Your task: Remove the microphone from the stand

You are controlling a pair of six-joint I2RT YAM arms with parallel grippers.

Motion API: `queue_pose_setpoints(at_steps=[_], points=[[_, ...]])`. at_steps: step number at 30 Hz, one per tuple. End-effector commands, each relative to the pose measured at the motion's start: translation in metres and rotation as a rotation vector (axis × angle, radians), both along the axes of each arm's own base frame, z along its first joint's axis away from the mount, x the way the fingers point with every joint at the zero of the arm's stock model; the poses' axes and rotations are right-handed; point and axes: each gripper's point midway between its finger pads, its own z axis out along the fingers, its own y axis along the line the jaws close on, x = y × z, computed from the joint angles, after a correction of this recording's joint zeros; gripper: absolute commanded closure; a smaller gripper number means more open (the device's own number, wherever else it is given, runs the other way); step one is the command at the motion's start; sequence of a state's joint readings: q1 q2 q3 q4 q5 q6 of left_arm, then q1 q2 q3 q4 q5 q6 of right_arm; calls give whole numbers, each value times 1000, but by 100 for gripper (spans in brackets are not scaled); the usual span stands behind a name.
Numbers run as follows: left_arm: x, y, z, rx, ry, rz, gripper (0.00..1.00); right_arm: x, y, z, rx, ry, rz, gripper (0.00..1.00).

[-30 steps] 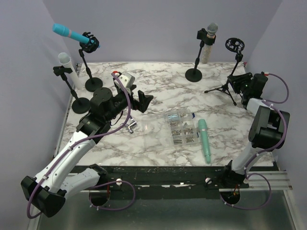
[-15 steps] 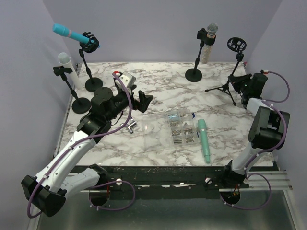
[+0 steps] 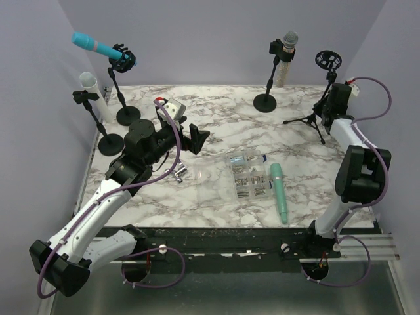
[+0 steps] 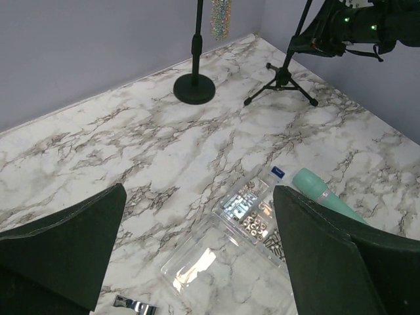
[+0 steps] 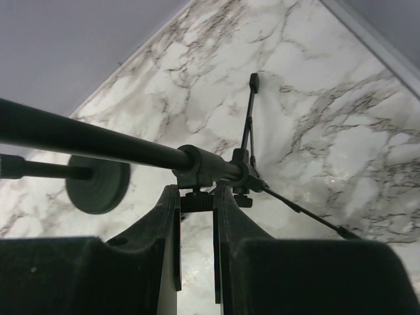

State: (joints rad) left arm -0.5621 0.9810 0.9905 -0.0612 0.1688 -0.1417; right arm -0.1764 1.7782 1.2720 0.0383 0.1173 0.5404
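Note:
The tripod stand (image 3: 317, 117) at the far right has an empty black shock mount (image 3: 327, 60) on top. My right gripper (image 3: 333, 103) is shut on the small black knob (image 5: 197, 199) under the collar of the stand's pole (image 5: 98, 141). A mint-green microphone (image 3: 279, 190) lies on the table in front of it; it also shows in the left wrist view (image 4: 323, 195). A glittery microphone (image 3: 287, 51) sits in a round-base stand (image 3: 266, 100). My left gripper (image 3: 197, 138) is open and empty over the table's left middle (image 4: 198, 190).
A blue microphone (image 3: 93, 44) and a white one (image 3: 92, 88) sit in stands at the far left. A clear box of small metal parts (image 3: 248, 176) lies mid-table, its lid open (image 4: 203, 262). A metal clip (image 3: 180, 172) lies near my left arm.
My right gripper has turned at the tripod stand and sits at its collar. The stand's top has shifted slightly right. The left arm has not moved.

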Motion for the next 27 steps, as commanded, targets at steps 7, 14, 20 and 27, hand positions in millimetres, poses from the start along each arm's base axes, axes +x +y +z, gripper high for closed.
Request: queue_pose_setpoints(at_steps=[7, 14, 20, 27], points=[[7, 8, 4, 28, -36, 45, 1, -20, -11, -16, -465, 357, -67, 99], [9, 7, 3, 37, -30, 38, 2, -25, 5, -30, -711, 516, -110, 99], [12, 6, -2, 39, -17, 36, 2, -30, 4, -33, -817, 580, -133, 99], [11, 6, 1, 29, -17, 26, 1, -22, 12, -24, -778, 522, -91, 94]])
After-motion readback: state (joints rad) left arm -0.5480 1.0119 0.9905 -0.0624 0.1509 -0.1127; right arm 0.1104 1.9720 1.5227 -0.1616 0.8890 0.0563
